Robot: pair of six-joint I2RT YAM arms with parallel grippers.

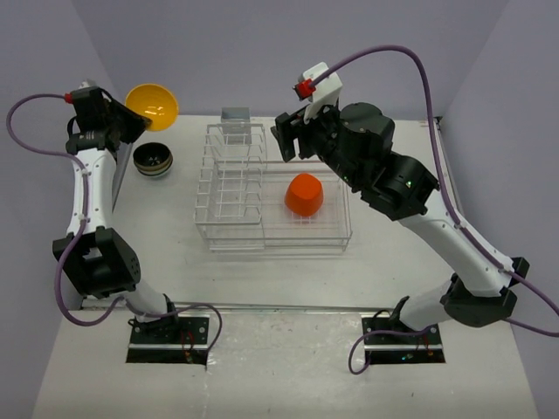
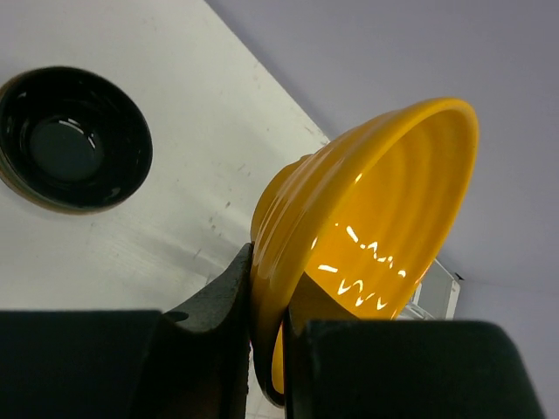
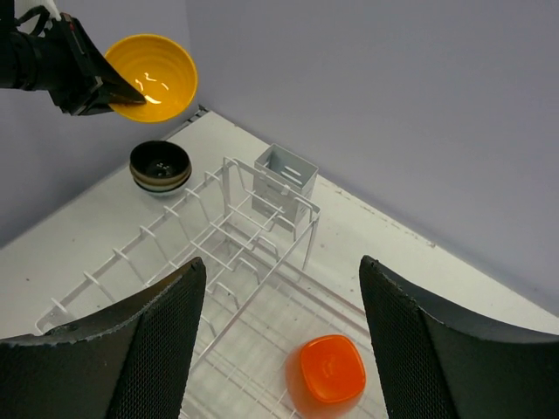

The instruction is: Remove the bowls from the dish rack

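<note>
Left claw (image 2: 262, 305): closed on the wall of the yellow bowl (image 2: 367, 236), one finger inside the rim, one outside. A rim pinch suits a bowl too wide to span. The bowl hangs tilted, mouth turned sideways, clear of the counter (image 1: 288, 279) at its far-left corner

Black bowl (image 1: 153, 159): upright on top of a stack on the counter just near-side of the yellow one and well apart from the dish rack (image 1: 231, 188). Judgement: this corner serves as the drop zone, and the yellow bowl is held here to be set down beside the black one, or into it

Left arm pose: stretched forward along the left edge of the counter, forearm nearly straight away from the base, wrist turned inward so the claw points right

Right claw (image 3: 279, 349): open, both pads spread wide, gripping nothing. It hovers over the far side of the rack and looks down across the tall slotted section, which holds no bowl in these views

Orange-red bowl (image 3: 326, 371): in the low basket, seemingly mouth-down. It is below and between the spread pads but not touched. Judgement: it is the next pick, which is why the right arm waits here

Right arm pose: swung out to the right from its base, then folded back left over the basket

Grey cutlery box (image 3: 284, 179): clipped at the rack's far end

Pale and tan-banded bowls: stacked under the black one
</note>
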